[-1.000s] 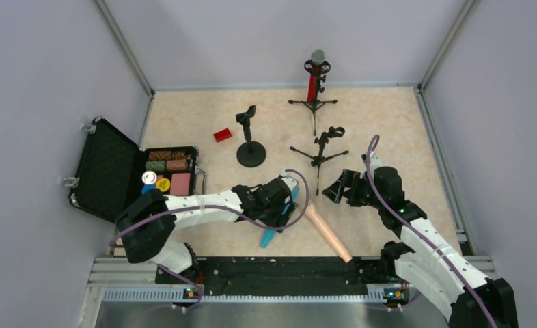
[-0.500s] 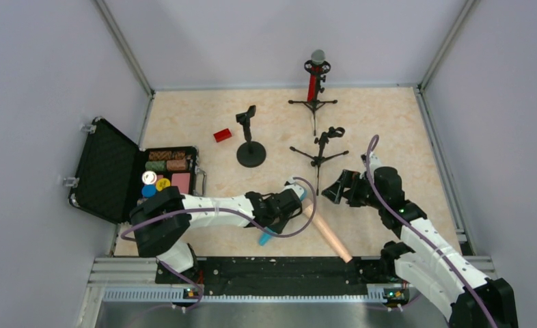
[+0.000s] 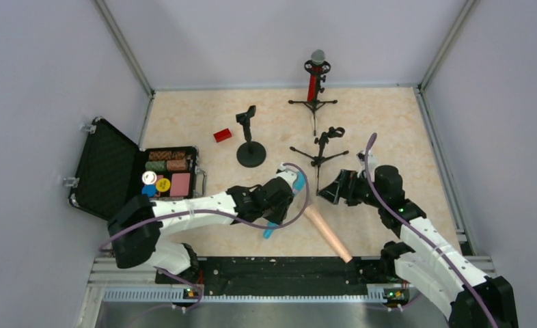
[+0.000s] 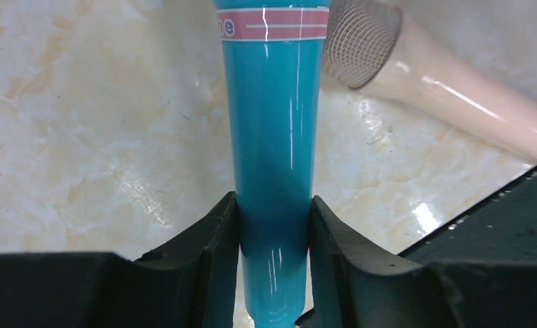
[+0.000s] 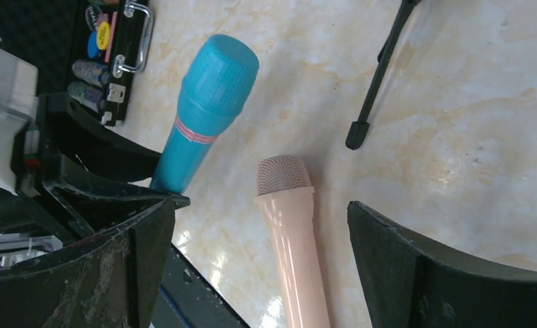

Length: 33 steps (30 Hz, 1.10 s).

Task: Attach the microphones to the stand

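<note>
My left gripper is shut on the lower handle of the cyan-blue microphone, which shows tilted in the top view near the table's front middle. The peach-pink microphone lies flat just right of it, head toward the cyan one. Above that peach microphone my right gripper hangs open, touching nothing. The red microphone stands clipped in the far tripod stand. A round-base stand and a second tripod stand hold nothing.
An open black case with coloured chips sits at the left edge. A small red block lies near the round-base stand. A black rail runs along the near edge. A tripod leg reaches close to the right gripper.
The left gripper closed on the cyan microphone's handle, and the microphone has shifted slightly away from the near edge. The right arm has hardly moved.
</note>
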Motion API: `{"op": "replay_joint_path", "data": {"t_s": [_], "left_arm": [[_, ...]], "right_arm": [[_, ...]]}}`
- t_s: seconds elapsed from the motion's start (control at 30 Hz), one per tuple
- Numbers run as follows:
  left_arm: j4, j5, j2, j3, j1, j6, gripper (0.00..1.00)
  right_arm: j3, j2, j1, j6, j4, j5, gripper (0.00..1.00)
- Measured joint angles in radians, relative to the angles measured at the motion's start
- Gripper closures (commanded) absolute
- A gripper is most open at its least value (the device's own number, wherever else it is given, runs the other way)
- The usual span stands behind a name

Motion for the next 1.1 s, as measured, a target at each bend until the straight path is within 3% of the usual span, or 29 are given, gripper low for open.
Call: {"op": "replay_joint_path", "data": {"t_s": [0.27,0.63,0.9,1.1], "left_arm": [[0.067,0.088,-0.151,0.000,0.038,-0.004,1.00],[0.321,0.260,-0.280,-0.021,0.046,-0.016,1.00],[0.515,0.374,-0.283,-0.070,0.049,-0.027,1.00],[0.596,0.484,-0.232,-0.070,0.049,-0.031,1.00]], "right_arm": [[-0.009,-0.014,0.000,0.041,0.132,-0.137,0.08],[-0.132,-0.098,0.000,0.322,0.573,-0.293,0.09],[-0.165,-0.085,-0.001,0.526,0.904,-0.301,0.11],[-0.165,-0.037,0.004,0.578,1.010,-0.301,0.15]]}}
